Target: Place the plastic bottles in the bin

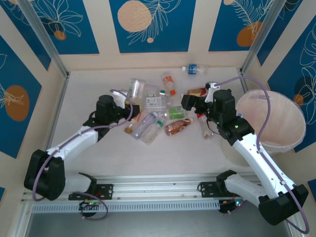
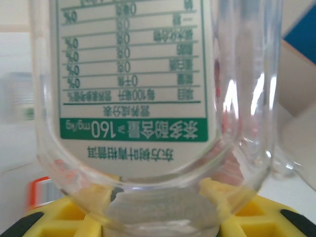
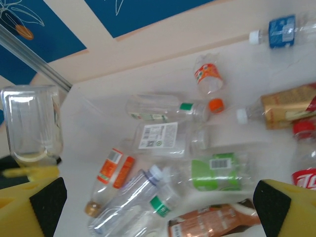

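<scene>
One clear bottle [image 2: 148, 98] with a green-and-white label is pinched at its rounded end by the left claw [image 1: 131, 102]; two yellow fingers [image 2: 74, 217] press on either side of it, at the left end of the heap; about eleven more bottles [image 1: 148, 127] lie on their sides on the table [image 1: 173, 158]; roughly ten are bunched in the middle, between the two arms; one blue-label bottle [image 1: 195, 68] lies apart by the far wall; in the heap are one green-label bottle [image 3: 217, 173] and one gold-label bottle [image 3: 286, 106]; the right claw [image 3: 158, 202] hangs over the heap's right end, its two fingers spread wide; one bin [image 1: 274, 123] stands at the right, just beside the right arm.
</scene>
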`<state>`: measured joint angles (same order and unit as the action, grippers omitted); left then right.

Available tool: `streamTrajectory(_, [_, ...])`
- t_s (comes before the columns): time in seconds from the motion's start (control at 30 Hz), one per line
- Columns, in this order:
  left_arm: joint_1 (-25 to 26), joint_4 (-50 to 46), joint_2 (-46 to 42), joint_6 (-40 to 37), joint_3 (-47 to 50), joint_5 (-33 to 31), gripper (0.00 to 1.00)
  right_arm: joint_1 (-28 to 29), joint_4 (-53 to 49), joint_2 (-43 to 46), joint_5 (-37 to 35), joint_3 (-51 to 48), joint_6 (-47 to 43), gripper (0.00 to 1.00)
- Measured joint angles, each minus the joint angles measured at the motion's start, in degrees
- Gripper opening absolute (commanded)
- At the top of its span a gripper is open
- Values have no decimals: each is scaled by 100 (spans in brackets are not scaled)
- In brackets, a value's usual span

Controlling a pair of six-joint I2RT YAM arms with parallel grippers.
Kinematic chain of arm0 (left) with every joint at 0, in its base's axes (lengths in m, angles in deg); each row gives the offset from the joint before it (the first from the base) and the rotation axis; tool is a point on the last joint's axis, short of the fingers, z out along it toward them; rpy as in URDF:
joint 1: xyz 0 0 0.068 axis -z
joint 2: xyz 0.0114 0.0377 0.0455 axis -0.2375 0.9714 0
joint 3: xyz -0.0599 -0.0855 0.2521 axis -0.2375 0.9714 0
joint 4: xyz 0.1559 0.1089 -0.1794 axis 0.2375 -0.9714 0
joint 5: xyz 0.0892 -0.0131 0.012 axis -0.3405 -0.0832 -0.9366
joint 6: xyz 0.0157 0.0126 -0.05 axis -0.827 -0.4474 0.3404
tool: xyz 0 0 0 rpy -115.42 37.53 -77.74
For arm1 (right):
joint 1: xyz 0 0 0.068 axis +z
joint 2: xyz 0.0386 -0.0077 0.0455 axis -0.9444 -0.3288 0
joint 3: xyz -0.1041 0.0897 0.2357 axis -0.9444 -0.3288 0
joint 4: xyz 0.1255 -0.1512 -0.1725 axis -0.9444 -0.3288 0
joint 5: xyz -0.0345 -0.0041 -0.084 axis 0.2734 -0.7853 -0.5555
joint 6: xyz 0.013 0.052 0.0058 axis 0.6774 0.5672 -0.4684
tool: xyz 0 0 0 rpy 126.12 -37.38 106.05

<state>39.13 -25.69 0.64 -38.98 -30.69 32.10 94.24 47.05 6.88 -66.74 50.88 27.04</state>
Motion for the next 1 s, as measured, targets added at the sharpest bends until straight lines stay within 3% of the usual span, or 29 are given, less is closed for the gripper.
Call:
streamTrajectory(0.4, [1690, -595, 278, -1187, -767, -1069, 0, 125, 107, -925, 1329, 271, 1270, 99])
streamTrajectory(0.6, [1838, -835, 721, -1574, -1207, -1561, 0, 181, 341, -1248, 1563, 446, 1309, 99])
streamTrajectory(1.0, [1838, -898, 807, -1655, -1283, -1902, 0, 258, 640, -1620, 1746, 651, 1283, 100])
